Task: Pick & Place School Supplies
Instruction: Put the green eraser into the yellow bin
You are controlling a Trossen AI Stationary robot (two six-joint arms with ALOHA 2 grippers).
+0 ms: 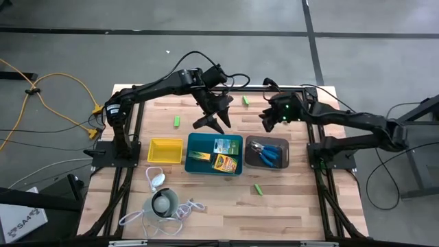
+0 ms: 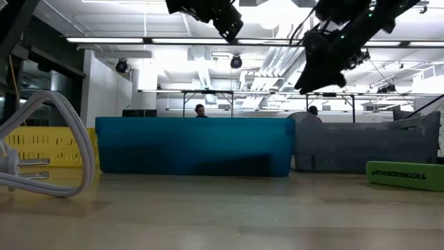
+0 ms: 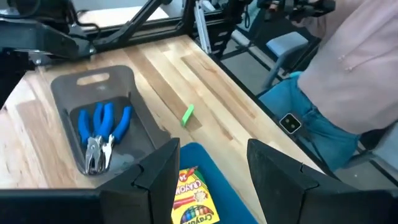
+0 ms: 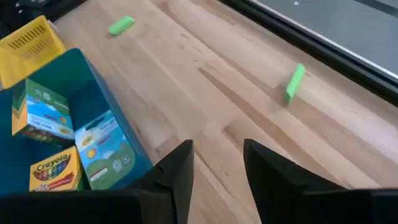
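Observation:
My left gripper [image 1: 211,123] [image 3: 211,168] hangs open and empty above the table, just beyond the far edge of the teal tray [image 1: 194,144]. Yellow-and-green crayon boxes [image 1: 225,163] [image 3: 194,202] and a green-and-white pack [image 1: 223,146] [image 4: 102,155] lie in that tray. My right gripper [image 1: 266,122] [image 4: 217,165] is also open and empty, above the far edge of the dark grey tray [image 1: 282,159], which holds two blue-handled tools [image 1: 266,152] [image 3: 99,134]. Four lime-green blocks lie flat on the wood [image 1: 177,121] [image 1: 245,100] [image 1: 258,189].
A yellow tray [image 1: 165,151] sits left of the teal one. The white round gadget with its cord [image 1: 163,202] lies near the table's near-left corner. A person in a pink top [image 3: 354,68] stands past the table's edge. Bare wood lies between the trays and the far edge.

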